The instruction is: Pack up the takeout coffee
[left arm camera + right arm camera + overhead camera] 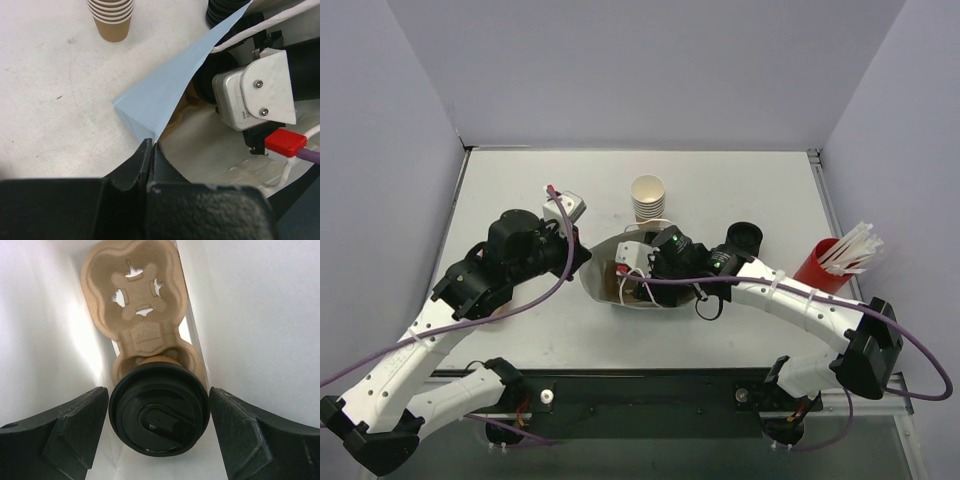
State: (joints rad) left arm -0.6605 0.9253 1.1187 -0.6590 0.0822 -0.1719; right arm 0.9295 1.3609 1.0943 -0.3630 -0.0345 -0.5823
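Inside the white bag (165,95), the right hand (159,394) stands wide, its fingers flanking the black lid of the takeout coffee (159,416). The coffee sits in the near well of a pulp carrier (135,290). At the bag's left rim, the left hand (151,150) pinches the paper. Beyond the bag stands a stack of cups (648,198).

The white table (500,190) bears a tan cup stack (648,198), black lids (744,236), a red holder (815,268) and a white bag (597,275).

Soft, even overhead light in the top view, faint shadows under my arms on the pale surface (740,190), paper bag (260,315) walls glaring near-white around my right claw (159,405), its fingers dark and slightly soft, my left claw (151,146) a blurred black foreground, the bag's paper tinted blue there.
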